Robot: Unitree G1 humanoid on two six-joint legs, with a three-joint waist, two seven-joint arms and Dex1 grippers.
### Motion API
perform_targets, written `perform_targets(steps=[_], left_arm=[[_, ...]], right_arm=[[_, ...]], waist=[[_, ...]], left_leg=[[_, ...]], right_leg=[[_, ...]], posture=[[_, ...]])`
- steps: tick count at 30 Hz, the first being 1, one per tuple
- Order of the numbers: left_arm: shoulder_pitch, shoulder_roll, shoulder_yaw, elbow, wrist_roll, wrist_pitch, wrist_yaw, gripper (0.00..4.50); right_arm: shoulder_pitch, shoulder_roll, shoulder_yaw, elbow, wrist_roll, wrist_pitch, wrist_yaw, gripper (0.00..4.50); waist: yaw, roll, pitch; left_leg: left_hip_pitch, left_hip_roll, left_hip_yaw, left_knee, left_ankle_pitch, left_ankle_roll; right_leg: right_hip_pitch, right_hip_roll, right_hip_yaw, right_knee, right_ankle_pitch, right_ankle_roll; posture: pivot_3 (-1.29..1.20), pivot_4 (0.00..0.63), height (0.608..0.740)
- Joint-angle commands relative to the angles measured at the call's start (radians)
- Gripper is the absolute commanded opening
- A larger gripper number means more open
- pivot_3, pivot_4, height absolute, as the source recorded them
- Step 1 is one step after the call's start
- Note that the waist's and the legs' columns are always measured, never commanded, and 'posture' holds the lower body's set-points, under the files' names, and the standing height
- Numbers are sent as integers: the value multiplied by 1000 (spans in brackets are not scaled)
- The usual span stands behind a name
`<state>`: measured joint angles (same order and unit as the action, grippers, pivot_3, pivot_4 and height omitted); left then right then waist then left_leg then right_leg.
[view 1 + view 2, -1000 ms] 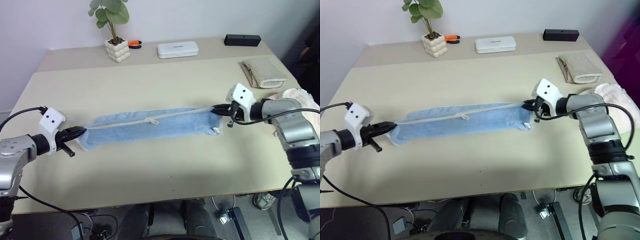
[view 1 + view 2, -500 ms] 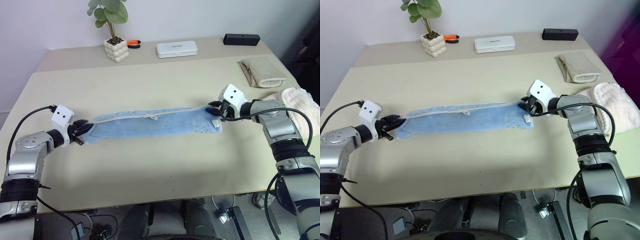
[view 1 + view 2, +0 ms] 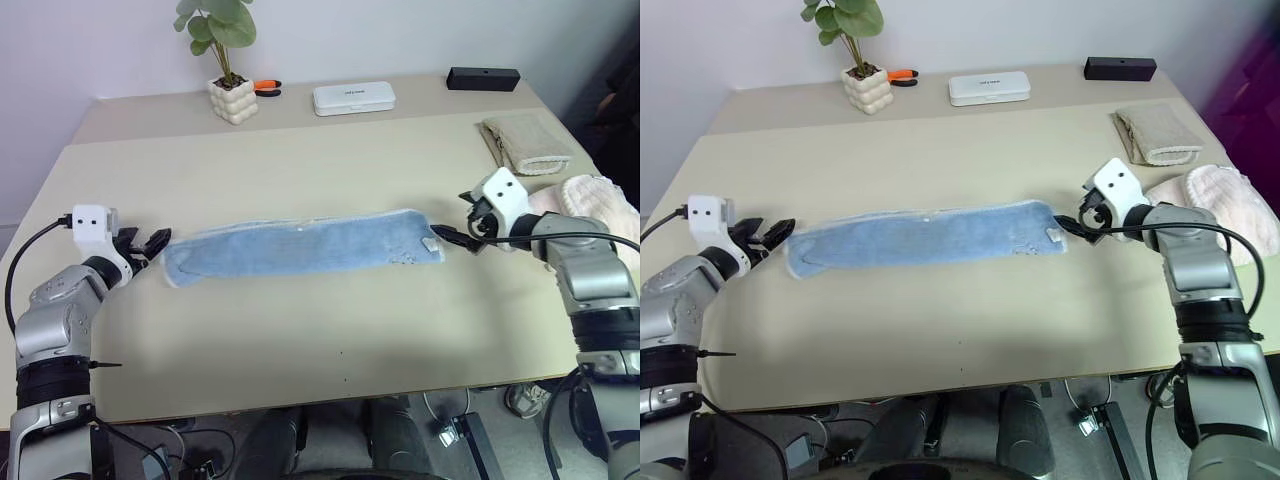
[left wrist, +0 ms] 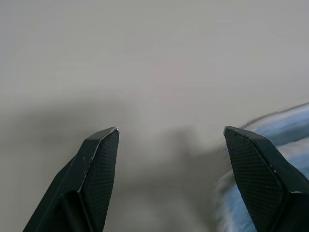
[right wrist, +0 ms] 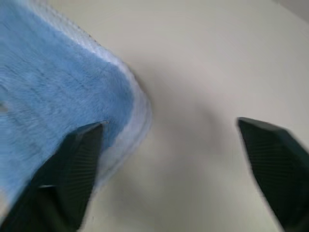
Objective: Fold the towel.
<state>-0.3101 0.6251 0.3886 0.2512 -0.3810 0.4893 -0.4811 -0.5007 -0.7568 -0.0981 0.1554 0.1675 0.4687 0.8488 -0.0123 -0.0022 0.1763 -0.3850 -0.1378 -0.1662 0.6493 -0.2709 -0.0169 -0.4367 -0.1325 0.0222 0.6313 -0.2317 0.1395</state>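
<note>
The light blue towel point(image 3: 300, 245) lies flat on the table as one long strip running left to right, with a whitish edge along its far side. Just off its left end, my left gripper point(image 3: 148, 243) is open; in the left wrist view the towel's end point(image 4: 231, 208) sits beside one finger and bare table lies between the two. At the strip's right end my right gripper point(image 3: 452, 228) is open with nothing held. In the right wrist view the towel's corner point(image 5: 48, 72) reaches to one fingertip point(image 5: 82, 154).
A beige folded towel point(image 3: 525, 145) and a pale pink fluffy towel point(image 3: 590, 195) lie at the right, close to my right arm. Along the back stand a potted plant point(image 3: 235, 100), an orange tool point(image 3: 268, 87), a white case point(image 3: 355, 97) and a black box point(image 3: 485, 79).
Both grippers were shut on the towel's ends, holding it stretched; both have opened and let go. The towel has settled flat, and both hands have drawn outward from its ends.
</note>
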Motion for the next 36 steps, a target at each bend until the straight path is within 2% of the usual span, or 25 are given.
perform_targets(steps=[1,5,9,13,21,24,27,30,36], left_arm=[[63,-12,18,-226,-44,-48,-34,3526],[125,-25,-105,-504,-102,-6,-123,3526],[147,-21,-249,-646,-90,-13,-198,3526],[103,-80,-436,-705,-97,-8,-263,3526],[128,-92,-462,-731,-99,-15,-284,3526],[144,-90,-440,-733,-105,-14,-275,3526],[154,-95,-424,-733,-105,-15,-261,3526],[161,-100,-410,-735,-108,-9,-247,3526],[177,-103,-392,-739,-117,-12,-237,3526]], right_arm=[[157,16,-195,-303,225,290,-22,4490],[325,78,-322,-521,408,554,-95,4490],[410,134,-371,-613,495,666,-170,4490],[398,355,-417,-659,569,830,-388,4490],[269,611,-525,-603,563,966,-674,4490],[153,709,-616,-509,556,958,-783,4490],[69,759,-665,-427,531,935,-870,4490],[37,767,-678,-381,516,903,-922,3627],[16,770,-683,-353,544,835,-977,581]], waist=[[4,-1,0],[26,-4,-2],[27,-3,-2],[24,-3,-2],[22,-2,-3],[19,-2,-3],[19,-2,-3],[21,-1,-4],[15,-1,-4]], left_leg=[[0,0,-1,0,0,0],[-3,0,-2,1,-1,1],[-1,-2,0,3,-3,6],[9,2,1,0,-3,6],[10,5,3,-2,-3,6],[10,5,3,-2,-3,6],[11,7,3,-2,-3,5],[11,8,3,-2,-3,4],[11,9,3,-2,-3,4]], right_leg=[[0,0,0,-1,0,0],[0,-1,0,-3,0,0],[4,-1,1,-4,4,2],[12,2,1,-5,4,1],[10,5,4,-4,4,0],[10,5,4,-5,5,0],[10,7,4,-5,6,-2],[10,9,4,-5,7,-3],[10,9,4,-5,7,-3]], posture=[[0,150,740],[0,150,740],[0,150,740],[0,150,740],[0,150,740],[0,150,740],[0,150,740],[0,150,740],[0,150,740]])
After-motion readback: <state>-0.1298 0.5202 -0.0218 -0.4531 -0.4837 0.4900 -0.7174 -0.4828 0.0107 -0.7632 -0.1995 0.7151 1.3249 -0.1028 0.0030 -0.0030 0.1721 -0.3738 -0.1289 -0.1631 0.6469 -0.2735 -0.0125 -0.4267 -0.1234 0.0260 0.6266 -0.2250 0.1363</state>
